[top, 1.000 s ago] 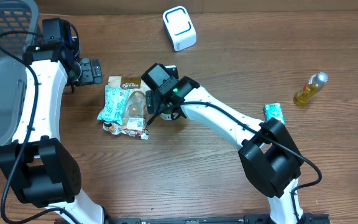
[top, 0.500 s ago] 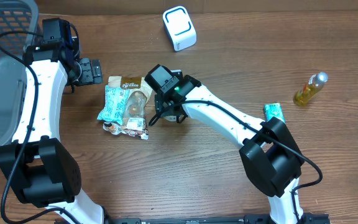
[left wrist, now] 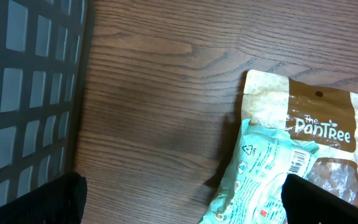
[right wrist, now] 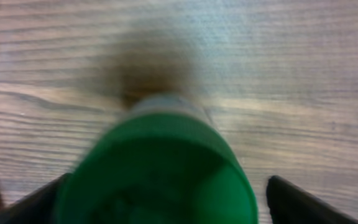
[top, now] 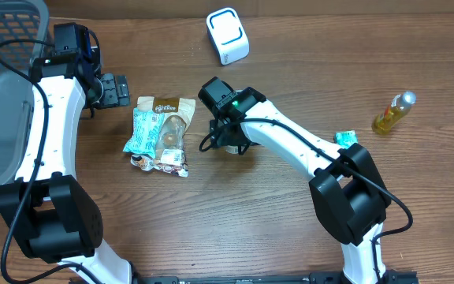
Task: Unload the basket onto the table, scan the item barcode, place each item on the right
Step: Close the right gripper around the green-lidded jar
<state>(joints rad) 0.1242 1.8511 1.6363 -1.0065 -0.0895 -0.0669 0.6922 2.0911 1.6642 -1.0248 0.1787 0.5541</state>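
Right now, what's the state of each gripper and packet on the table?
left gripper: open, empty.
right gripper: fingers spread around blurred green-topped thing, grip unclear.
brown pouch: lying flat, label up.
mint packet: overlapping the brown pouch, barcode up.
oil bottle: capped, untouched.

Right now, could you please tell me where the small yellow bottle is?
In the overhead view, the yellow bottle sits on the table's right side, apart from both arms; its nearest neighbour is the small green packet, below-left of it.

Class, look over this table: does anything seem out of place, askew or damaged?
The snack packets are heaped rather than laid out: the mint-green packet lies askew across the brown Pantree pouch, covering part of it. Nothing looks spilled or torn.
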